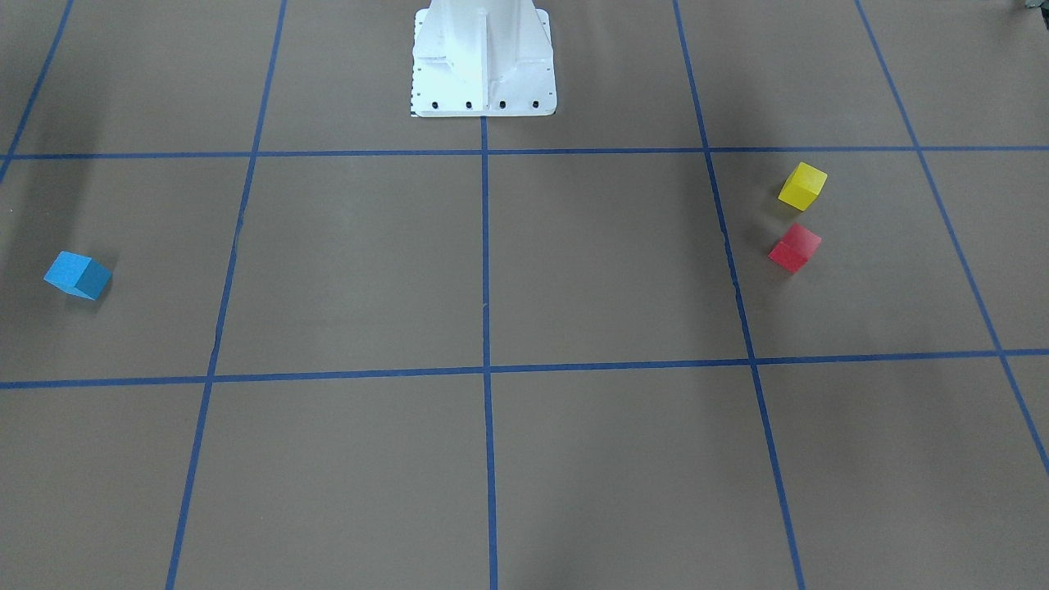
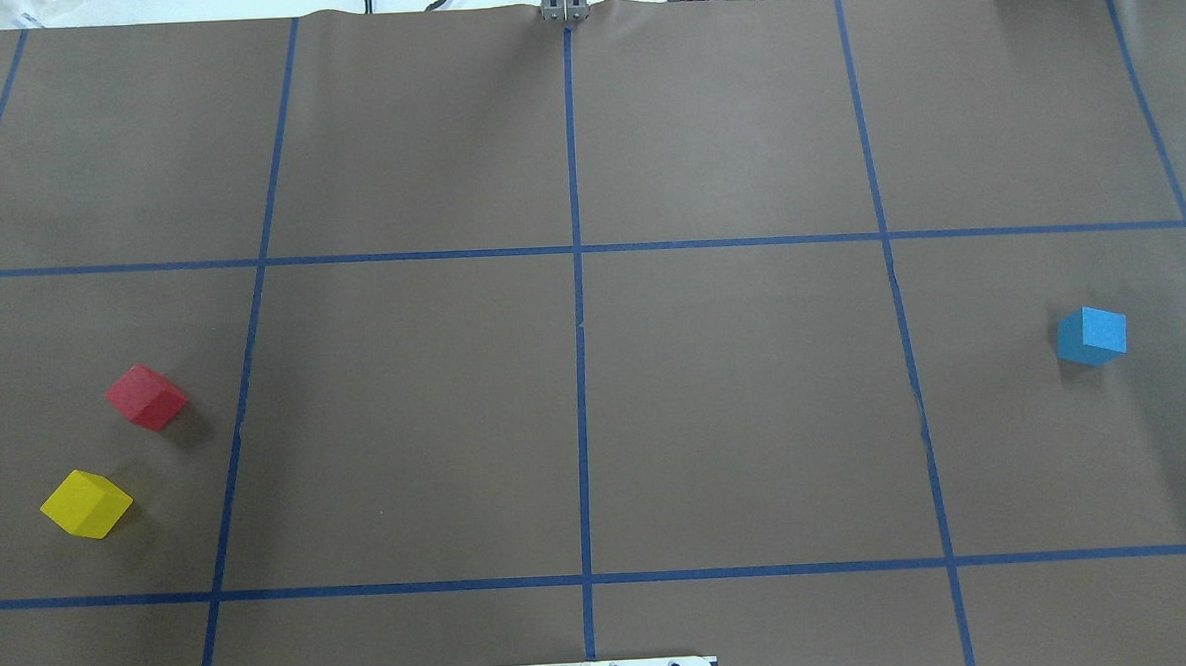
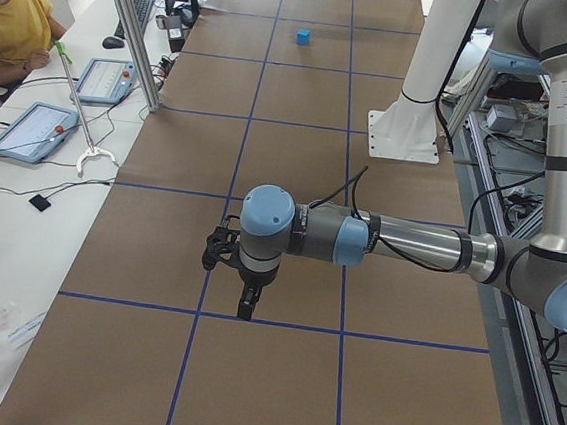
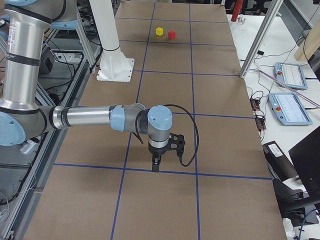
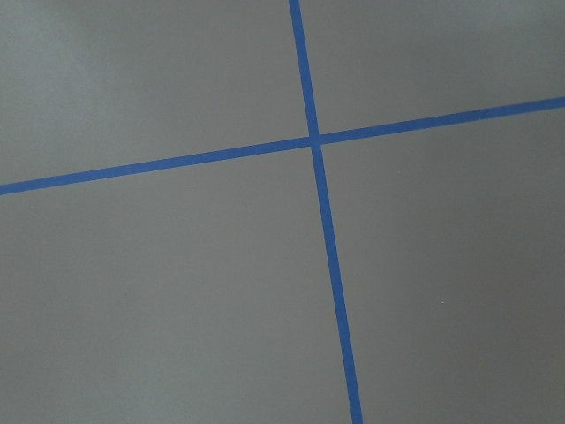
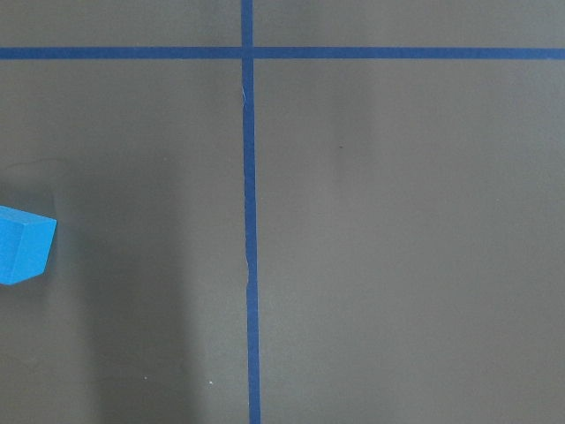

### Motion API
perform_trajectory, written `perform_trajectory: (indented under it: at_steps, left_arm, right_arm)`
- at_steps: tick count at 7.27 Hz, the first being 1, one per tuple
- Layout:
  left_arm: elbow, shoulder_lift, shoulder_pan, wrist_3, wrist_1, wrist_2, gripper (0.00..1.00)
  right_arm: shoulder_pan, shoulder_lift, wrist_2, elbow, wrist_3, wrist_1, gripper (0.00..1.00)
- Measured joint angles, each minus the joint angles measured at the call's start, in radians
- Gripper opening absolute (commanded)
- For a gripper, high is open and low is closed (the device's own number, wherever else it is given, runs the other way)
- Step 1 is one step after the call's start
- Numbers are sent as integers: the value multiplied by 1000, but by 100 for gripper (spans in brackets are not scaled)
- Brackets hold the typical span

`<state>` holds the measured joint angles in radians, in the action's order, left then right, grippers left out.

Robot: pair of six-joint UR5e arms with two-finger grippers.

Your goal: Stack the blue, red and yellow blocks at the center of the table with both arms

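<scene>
The blue block (image 2: 1092, 335) lies on the robot's right side of the table, also in the front view (image 1: 78, 275) and at the left edge of the right wrist view (image 6: 22, 246). The red block (image 2: 145, 397) and yellow block (image 2: 86, 504) lie close together but apart on the robot's left side, also in the front view at red (image 1: 795, 248) and yellow (image 1: 802, 186). My left gripper (image 3: 244, 304) hangs over the table's left end, pointing down. My right gripper (image 4: 156, 165) hangs over the right end. Both show only in side views, so I cannot tell whether they are open or shut.
The white robot pedestal (image 1: 483, 61) stands at the table's robot-side edge. Blue tape lines (image 2: 576, 274) divide the brown table into squares. An operator (image 3: 11, 16) sits beside the table with tablets (image 3: 30, 128). Metal posts (image 3: 130, 32) stand at the operators' edge.
</scene>
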<state>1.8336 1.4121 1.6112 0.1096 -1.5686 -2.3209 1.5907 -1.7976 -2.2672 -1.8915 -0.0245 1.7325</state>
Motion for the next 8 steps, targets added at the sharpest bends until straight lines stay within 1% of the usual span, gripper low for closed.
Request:
perform_trajectory:
  at_steps: [4,6,7,8]
  left_arm:
    - [13,20,-8,1,-20,0,100]
    - [8,35,-8,-1,-131,2,100]
    - [5,38,-8,-2,-210,4,100]
    - [-3,41,-8,-4,-289,6,100]
  right_arm:
    - [0,21,-7,-5,4,-18,100]
    - [0,79,-16,-2,14,-109,100]
    - [2,110,-40,-16,19,-145,100]
    - [3,152,-60,-38,21,-156,100]
